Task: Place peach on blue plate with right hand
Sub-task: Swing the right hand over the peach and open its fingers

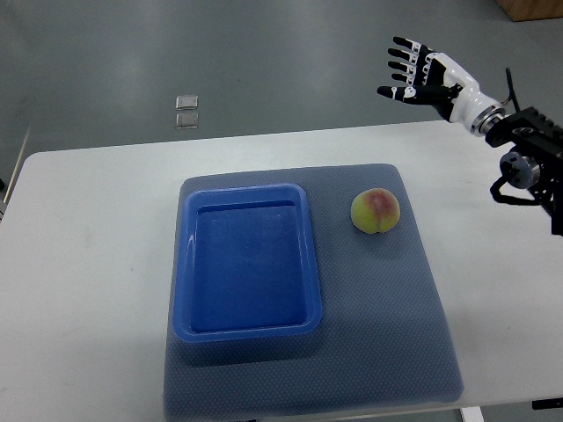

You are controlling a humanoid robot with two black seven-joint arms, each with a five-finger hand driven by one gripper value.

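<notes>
A yellow-green peach (376, 212) with a red blush lies on the grey mat, just right of the blue plate (185, 264). The plate is a rectangular blue tray with nothing in it. My right hand (412, 72) is raised beyond the table's far edge, up and to the right of the peach, well apart from it. Its fingers are spread and hold nothing. The left arm does not show.
A grey textured mat (387, 325) covers the middle of the white table (88, 264) and carries both plate and peach. Two small clear squares (186, 112) lie on the floor beyond the table. The right forearm (532, 149) hangs over the table's right far corner.
</notes>
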